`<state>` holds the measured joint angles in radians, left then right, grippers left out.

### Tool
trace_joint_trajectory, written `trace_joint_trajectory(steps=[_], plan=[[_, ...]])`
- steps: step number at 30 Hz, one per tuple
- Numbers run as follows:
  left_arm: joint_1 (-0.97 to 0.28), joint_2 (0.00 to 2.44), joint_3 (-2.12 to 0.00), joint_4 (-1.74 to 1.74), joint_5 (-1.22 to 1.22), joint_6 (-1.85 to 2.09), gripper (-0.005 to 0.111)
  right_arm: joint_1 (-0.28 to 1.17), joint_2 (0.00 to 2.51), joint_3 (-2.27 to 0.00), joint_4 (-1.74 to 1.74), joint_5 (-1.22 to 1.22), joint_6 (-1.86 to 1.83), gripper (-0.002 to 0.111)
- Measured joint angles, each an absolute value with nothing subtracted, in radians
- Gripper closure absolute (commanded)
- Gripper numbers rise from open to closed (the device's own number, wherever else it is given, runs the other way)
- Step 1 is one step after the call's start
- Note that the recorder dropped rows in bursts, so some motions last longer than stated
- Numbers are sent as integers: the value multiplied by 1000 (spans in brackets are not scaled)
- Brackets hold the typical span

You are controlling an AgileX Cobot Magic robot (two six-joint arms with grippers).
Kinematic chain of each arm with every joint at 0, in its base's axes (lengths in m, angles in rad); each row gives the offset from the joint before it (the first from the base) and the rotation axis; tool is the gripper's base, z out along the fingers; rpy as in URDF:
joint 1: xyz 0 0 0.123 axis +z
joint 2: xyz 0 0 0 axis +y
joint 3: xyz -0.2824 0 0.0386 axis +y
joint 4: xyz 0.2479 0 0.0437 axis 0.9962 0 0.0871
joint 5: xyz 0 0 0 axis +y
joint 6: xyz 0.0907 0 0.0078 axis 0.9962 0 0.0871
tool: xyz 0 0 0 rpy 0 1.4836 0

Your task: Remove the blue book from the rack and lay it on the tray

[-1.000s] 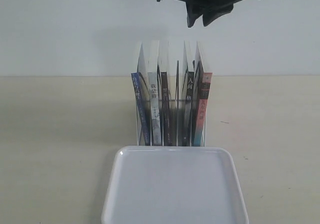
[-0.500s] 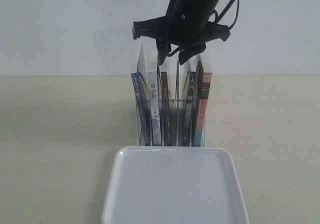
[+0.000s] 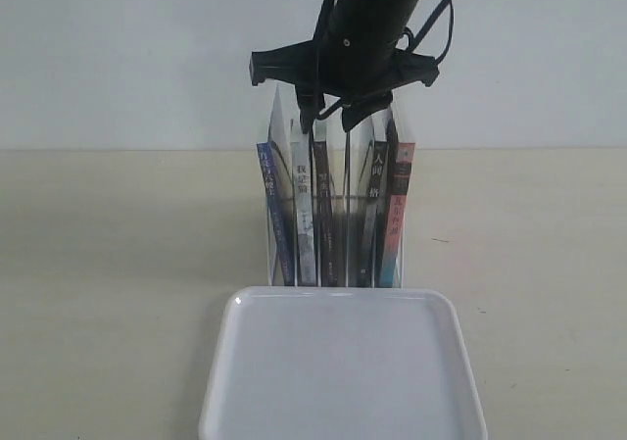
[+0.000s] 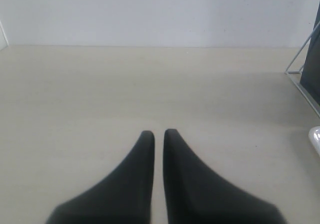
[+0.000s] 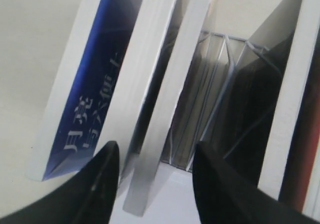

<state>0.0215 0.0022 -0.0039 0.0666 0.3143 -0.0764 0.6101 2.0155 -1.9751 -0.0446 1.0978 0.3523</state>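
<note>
In front of the rack lies the tray, its rim just short of the rack's foot. The blue book leans in the rack's end slot, open table on its outer side. It looks thin, light and probably floppy and slick, so pinch its top edge. Above the rack, the right gripper hovers, jaws apart over neighbouring books, not the blue one. The left gripper, away from the rack, has its jaws almost together and empty.

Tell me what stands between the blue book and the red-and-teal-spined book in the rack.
The exterior view shows three: next to the blue book a grey-spined book, then a dark brown-spined book, then a black-spined book.
</note>
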Motion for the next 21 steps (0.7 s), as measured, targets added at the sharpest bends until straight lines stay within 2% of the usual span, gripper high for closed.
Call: trace_joint_trajectory(steps=[21], plan=[[21,2,-4,67,314,-76,101,612,1981,-1967,-129,1040,360,64]])
